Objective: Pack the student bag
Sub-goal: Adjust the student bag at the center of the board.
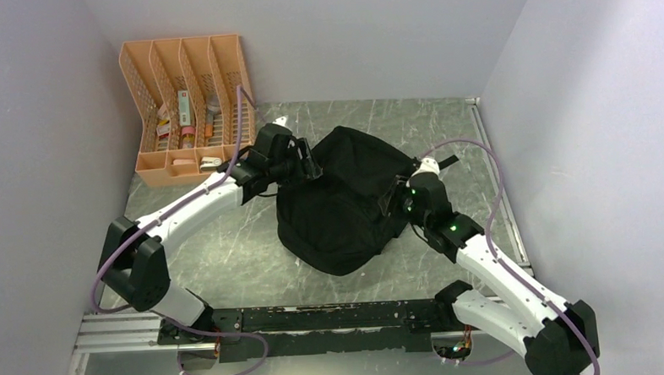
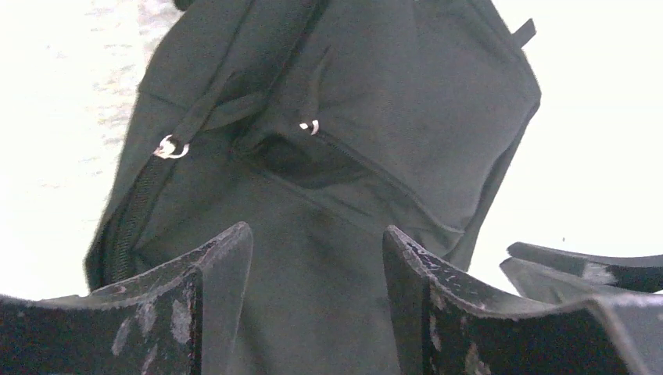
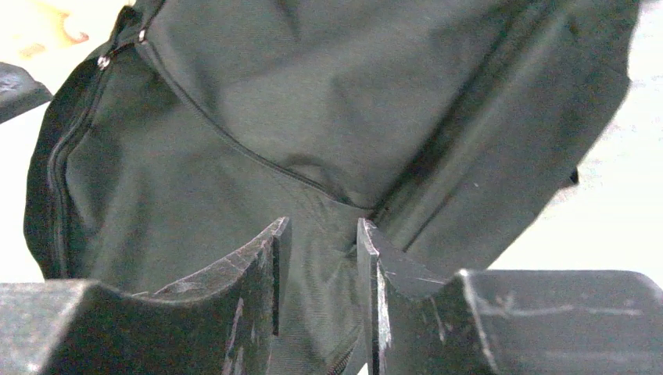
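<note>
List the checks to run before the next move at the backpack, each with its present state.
1. Left gripper open, nothing between its fingers: ok.
2. Right gripper clear of fabric: cannot tell; its narrow gap sits close over the bag.
3. Student bag lying on the table, with both grippers at it: ok.
4. Bag opened for loading: not ok; only a small gap shows beside a zipper pull.
5. Items waiting in the orange organiser: ok.
</note>
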### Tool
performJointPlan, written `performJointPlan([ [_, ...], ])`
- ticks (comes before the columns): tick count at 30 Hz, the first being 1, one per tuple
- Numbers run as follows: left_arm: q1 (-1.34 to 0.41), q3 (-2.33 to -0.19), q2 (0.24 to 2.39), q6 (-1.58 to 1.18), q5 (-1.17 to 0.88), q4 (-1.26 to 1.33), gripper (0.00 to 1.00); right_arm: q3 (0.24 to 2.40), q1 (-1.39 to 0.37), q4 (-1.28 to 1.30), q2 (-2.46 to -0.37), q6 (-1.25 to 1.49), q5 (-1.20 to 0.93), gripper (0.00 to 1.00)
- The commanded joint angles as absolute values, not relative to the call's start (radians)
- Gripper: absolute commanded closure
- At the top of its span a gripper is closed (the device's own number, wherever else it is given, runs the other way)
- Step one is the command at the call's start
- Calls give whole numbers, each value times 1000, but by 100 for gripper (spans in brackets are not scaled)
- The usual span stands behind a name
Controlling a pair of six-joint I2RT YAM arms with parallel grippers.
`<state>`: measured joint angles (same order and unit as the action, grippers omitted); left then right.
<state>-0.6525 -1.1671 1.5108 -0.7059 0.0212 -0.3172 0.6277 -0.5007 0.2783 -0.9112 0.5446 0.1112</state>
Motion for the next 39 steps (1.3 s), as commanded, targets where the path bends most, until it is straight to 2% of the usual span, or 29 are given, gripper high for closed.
performJointPlan([
  [1, -699, -1239, 1541, -794, 57, -309, 35, 575, -505, 249, -853, 684, 235, 59],
  [6, -762, -1261, 1594, -854, 122, -353, 40, 582, -505, 252, -871, 692, 266, 58],
  [13, -769, -1223, 1604, -949, 158, -351, 53, 593, -505, 256, -876, 688, 281, 58],
  [25, -774, -1314, 1773, -960, 121, -350, 62, 570, -505, 263, -848, 703, 276, 58],
  [30, -774, -1326, 1792, -959, 123, -308, 57, 566, -505, 266, -841, 701, 280, 59],
  [39, -770, -1450, 1845, -953, 207, -369, 36, 560, -505, 271, -835, 703, 274, 59],
])
